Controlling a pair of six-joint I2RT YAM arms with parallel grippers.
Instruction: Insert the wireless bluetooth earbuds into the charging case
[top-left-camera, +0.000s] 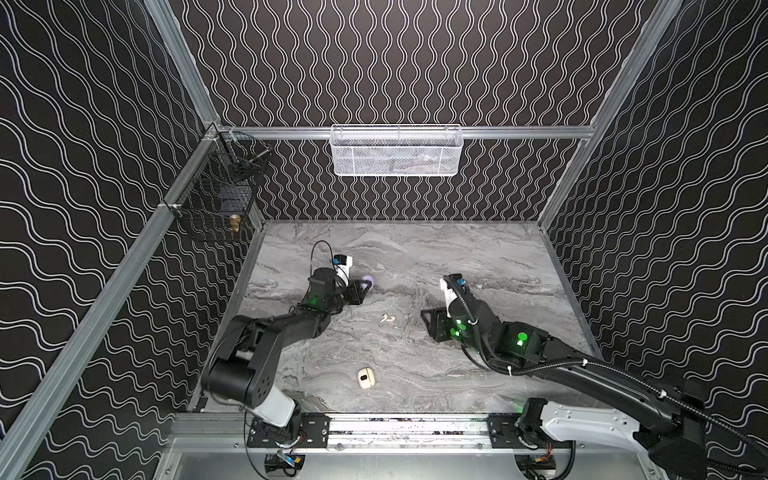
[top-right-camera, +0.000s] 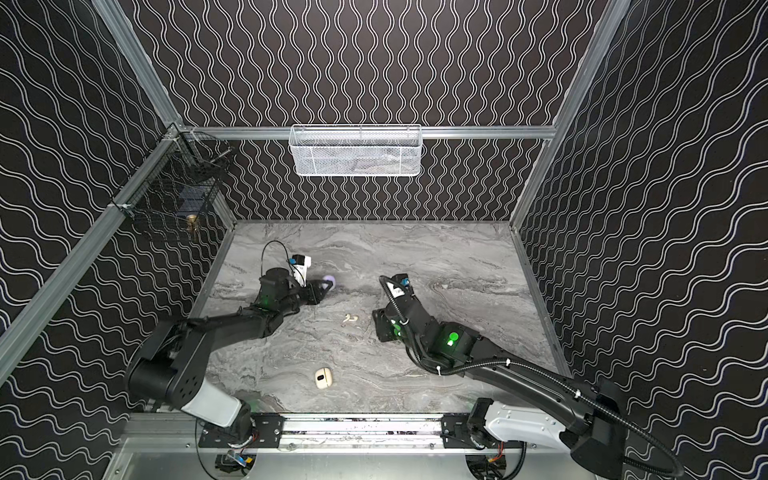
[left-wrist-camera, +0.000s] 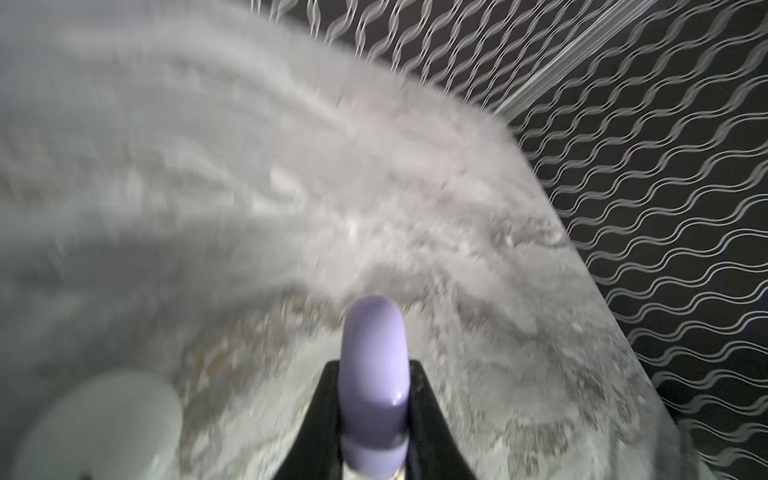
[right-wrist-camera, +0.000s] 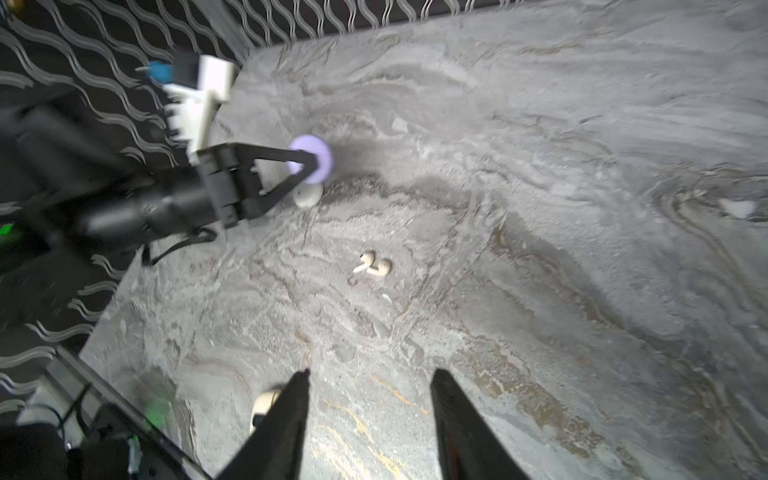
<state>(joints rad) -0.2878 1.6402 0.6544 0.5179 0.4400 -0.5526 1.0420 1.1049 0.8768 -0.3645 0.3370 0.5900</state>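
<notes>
- While the left gripper (top-left-camera: 365, 287) was clamped on a lilac charging case (left-wrist-camera: 372, 357), a white case (right-wrist-camera: 308, 196) lay just beside its fingertips on the marble table (top-left-camera: 478, 257).
- A pair of off-white earbuds (top-left-camera: 387, 318) lay touching each other on the table between the two grippers, apart from both.
- The right gripper (right-wrist-camera: 370, 374) had its jaws spread with nothing between them; the earbuds lay ahead of it, untouched.
- A cream case (top-right-camera: 322, 378) sat near the table's front edge, well apart from the earbuds, and one right finger partly hid it in the right wrist view.
</notes>
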